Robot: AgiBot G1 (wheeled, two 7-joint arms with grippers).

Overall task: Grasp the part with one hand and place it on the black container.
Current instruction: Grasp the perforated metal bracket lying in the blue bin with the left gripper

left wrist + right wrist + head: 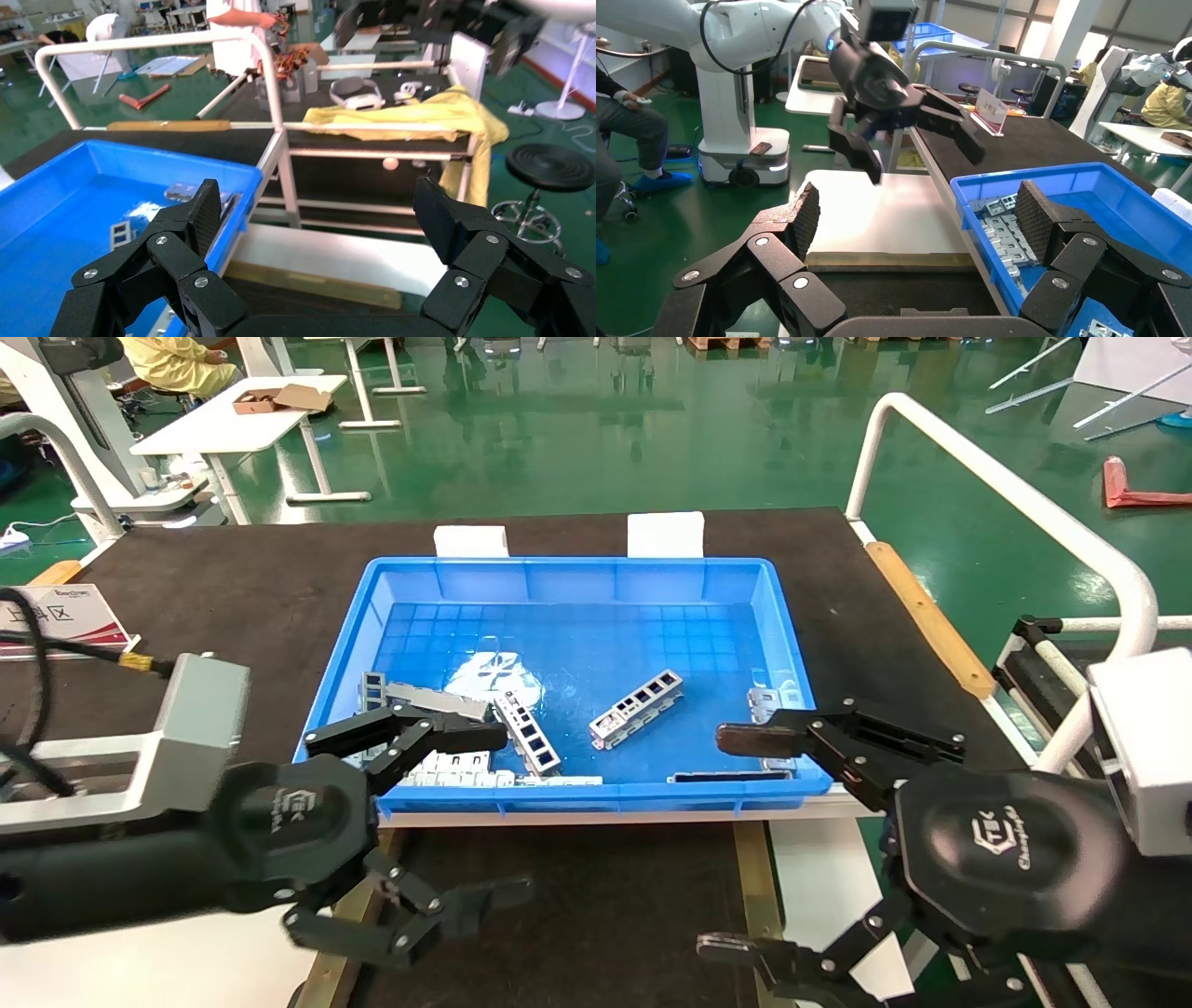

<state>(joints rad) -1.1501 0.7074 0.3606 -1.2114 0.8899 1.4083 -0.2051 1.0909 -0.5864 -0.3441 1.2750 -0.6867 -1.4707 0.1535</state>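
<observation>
A slim silver part (636, 709) with a row of rectangular windows lies loose on the floor of the blue bin (568, 575). A second like it (527, 733) lies nearer the left gripper. The black container (577, 905), with a black felt floor and a brass side rail (752, 887), sits in front of the bin. My left gripper (514, 812) is open and empty over the container's left side, its upper finger at the bin's front left corner. My right gripper (712, 843) is open and empty over the container's right side, near the bin's front right corner.
Flat silver plates (456, 770) lie along the bin's front wall. A white tubular rail (1006, 486) stands to the right of the table. In the right wrist view the container's floor (898, 291), its brass rail (891, 261) and the bin (1088, 179) show.
</observation>
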